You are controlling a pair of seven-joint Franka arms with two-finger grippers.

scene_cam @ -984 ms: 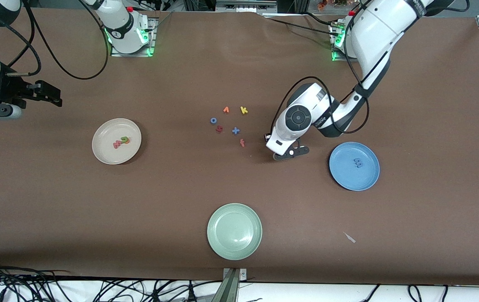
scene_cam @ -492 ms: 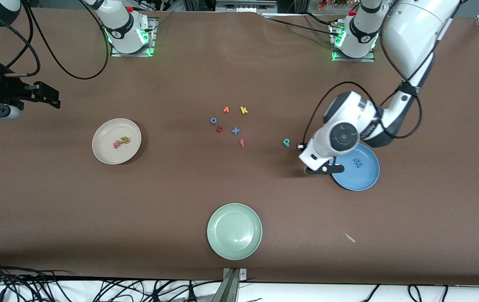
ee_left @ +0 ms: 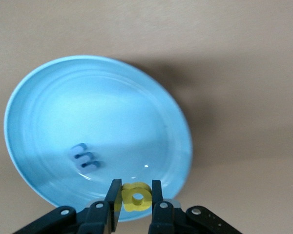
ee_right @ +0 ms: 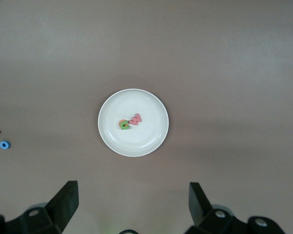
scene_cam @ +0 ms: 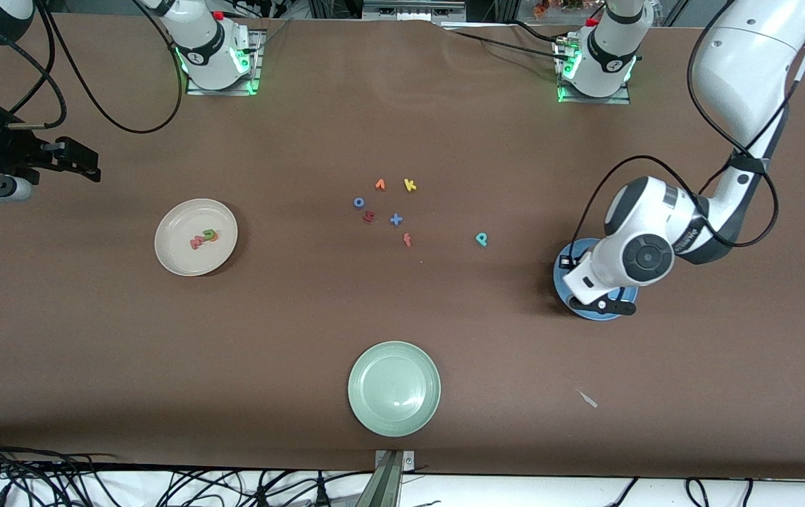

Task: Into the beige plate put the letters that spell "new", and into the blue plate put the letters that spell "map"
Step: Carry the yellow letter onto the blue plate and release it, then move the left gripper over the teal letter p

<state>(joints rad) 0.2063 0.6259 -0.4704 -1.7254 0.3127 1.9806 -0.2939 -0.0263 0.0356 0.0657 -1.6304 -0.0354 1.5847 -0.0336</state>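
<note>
My left gripper (scene_cam: 596,299) hangs over the blue plate (scene_cam: 560,262), shut on the yellow a (ee_left: 136,197), which lies flat between the fingers above the plate's rim (ee_left: 97,58). The blue m (ee_left: 84,157) lies in that plate. The teal p (scene_cam: 482,239) lies on the table between the loose letters and the blue plate. The beige plate (scene_cam: 166,224) holds the green n, orange e and pink w (scene_cam: 203,238) in a heap; the right wrist view shows the plate (ee_right: 149,102) with the w (ee_right: 136,118). My right gripper (scene_cam: 82,163) waits open over bare table at the right arm's end.
Several loose letters lie mid-table: orange v (scene_cam: 379,184), yellow k (scene_cam: 410,185), blue o (scene_cam: 358,202), a red letter (scene_cam: 368,217), blue x (scene_cam: 396,220), red-orange f (scene_cam: 407,240). A pale green plate (scene_cam: 394,387) sits near the front edge. A white scrap (scene_cam: 588,399) lies nearby.
The left arm swung from beside the loose letters toward its own end of the table and now hangs over the blue plate with the yellow a. The teal p came into sight. The right arm stayed put.
</note>
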